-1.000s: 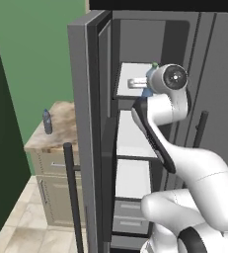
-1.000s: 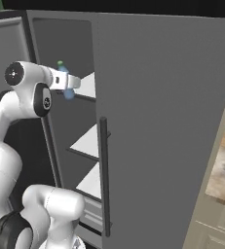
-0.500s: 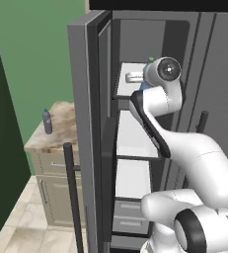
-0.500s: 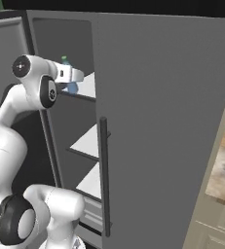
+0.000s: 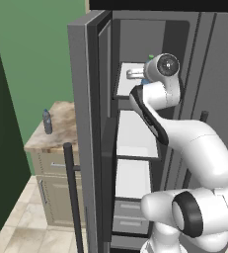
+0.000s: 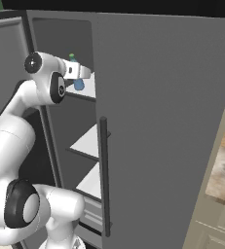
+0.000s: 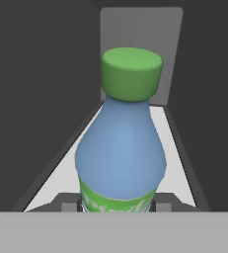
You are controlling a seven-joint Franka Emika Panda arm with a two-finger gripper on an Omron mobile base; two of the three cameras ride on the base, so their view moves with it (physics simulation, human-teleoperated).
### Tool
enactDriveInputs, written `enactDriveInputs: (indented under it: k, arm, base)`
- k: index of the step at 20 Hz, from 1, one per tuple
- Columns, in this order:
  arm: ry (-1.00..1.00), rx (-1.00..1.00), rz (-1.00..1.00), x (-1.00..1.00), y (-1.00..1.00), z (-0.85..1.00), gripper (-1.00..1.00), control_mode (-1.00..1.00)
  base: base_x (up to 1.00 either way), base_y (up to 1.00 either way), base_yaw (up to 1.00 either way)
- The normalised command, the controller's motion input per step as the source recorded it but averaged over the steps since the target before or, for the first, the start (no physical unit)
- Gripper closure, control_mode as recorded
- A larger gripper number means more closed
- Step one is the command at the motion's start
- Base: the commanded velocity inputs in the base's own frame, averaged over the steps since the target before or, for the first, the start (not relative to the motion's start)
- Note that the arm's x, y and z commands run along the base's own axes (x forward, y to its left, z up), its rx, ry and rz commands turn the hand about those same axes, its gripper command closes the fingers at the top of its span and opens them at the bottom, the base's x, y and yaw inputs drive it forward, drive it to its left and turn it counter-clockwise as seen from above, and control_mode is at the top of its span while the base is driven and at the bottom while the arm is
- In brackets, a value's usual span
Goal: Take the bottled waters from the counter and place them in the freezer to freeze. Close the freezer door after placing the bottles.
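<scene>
Over the last second the arm has pushed deeper into the open freezer (image 5: 135,138), carrying the hand (image 6: 79,73) from the shelf's front edge to above the top white shelf (image 7: 155,123). The hand is clamped on the light blue bottle (image 7: 121,148), held upright with its green cap (image 7: 132,73) topmost. I judge that release onto the shelf comes next. The bottle is smooth translucent plastic, round-shouldered, with a green label band low down; the shelf is flat, matte white. The dark grey-blue bottle (image 5: 47,121) stands on the marbled worktop (image 5: 61,118), and the freezer door (image 5: 83,138), plain grey, stands open.
</scene>
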Motion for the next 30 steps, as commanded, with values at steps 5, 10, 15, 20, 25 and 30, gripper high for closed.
enactDriveInputs:
  k: [5,10,15,20,25,30]
  arm:
    - [0.00,0.00,0.00,0.35,-0.02,-0.11,1.00,-1.00]
    - [0.00,0.00,0.00,0.34,-0.04,-0.13,1.00,-1.00]
    - [0.00,-0.01,0.00,0.28,0.00,-0.26,1.00,-1.00]
    - [0.00,-0.01,0.00,0.20,-0.01,-0.24,1.00,-1.00]
    - [0.00,-0.03,0.00,0.14,0.00,-0.26,1.00,-1.00]
    - [0.00,-0.02,0.00,0.12,-0.01,-0.20,1.00,-1.00]
  base:
    - [0.00,0.00,0.00]
    - [0.00,0.00,0.00]
    - [0.00,0.00,0.00]
    - [0.00,0.00,0.00]
    - [0.00,0.00,0.00]
    - [0.00,0.00,0.00]
